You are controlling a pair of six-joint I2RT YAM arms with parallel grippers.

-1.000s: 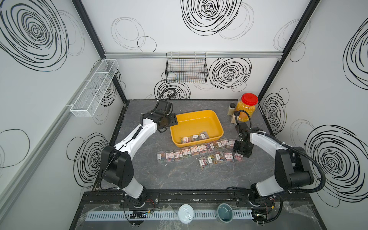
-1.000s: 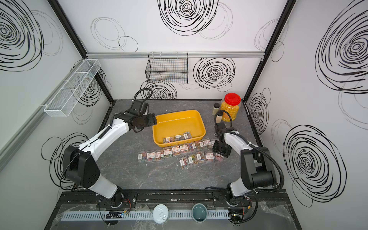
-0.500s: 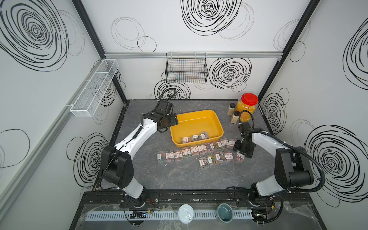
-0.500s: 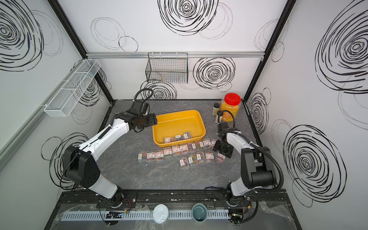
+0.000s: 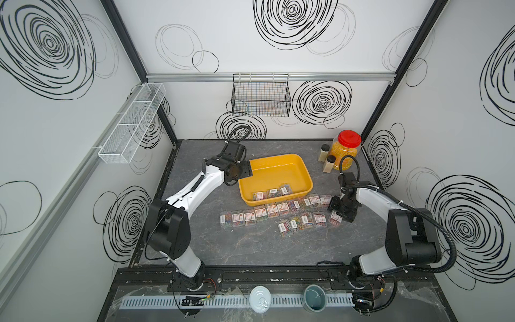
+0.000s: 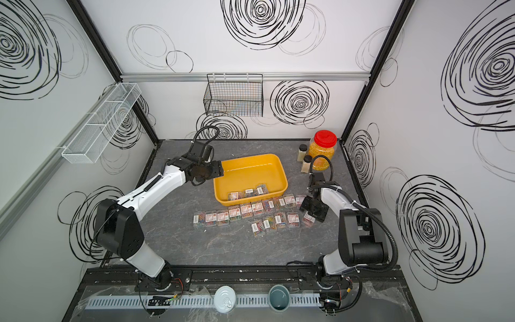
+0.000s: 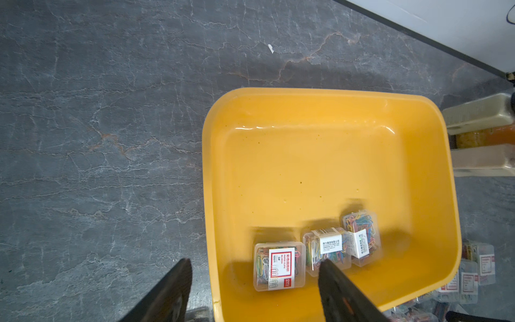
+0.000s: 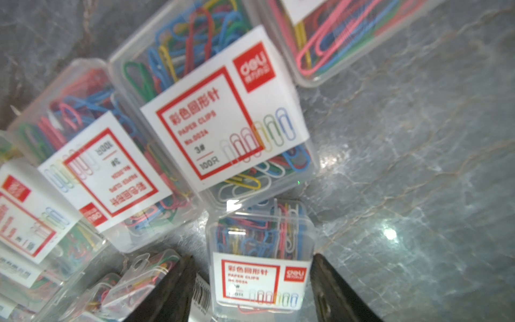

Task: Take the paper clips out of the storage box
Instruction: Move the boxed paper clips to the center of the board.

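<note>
The yellow storage box (image 5: 278,156) (image 6: 250,172) (image 7: 306,156) sits mid-table with three paper clip cases (image 5: 272,192) (image 6: 248,193) (image 7: 359,237) along its near wall. Several more cases (image 5: 278,209) (image 6: 250,209) lie in two rows on the table in front of it. My left gripper (image 5: 246,170) (image 6: 218,170) (image 7: 254,262) is open, straddling the box's left rim. My right gripper (image 5: 341,214) (image 6: 313,213) (image 8: 252,256) is open at the right end of the rows. One case (image 5: 335,217) (image 8: 259,278) sits between its fingers, with a gap on one side.
A red-lidded jar (image 5: 345,150) and two small bottles (image 5: 324,152) stand at the back right. A black wire basket (image 5: 260,96) hangs on the back wall and a white mesh rack (image 5: 133,122) on the left wall. Two cups (image 5: 259,299) (image 5: 315,297) sit at the front rail.
The right gripper has opened and shifted slightly to the right, letting go of the case now resting between its fingers. The left arm has moved slightly to the right.
</note>
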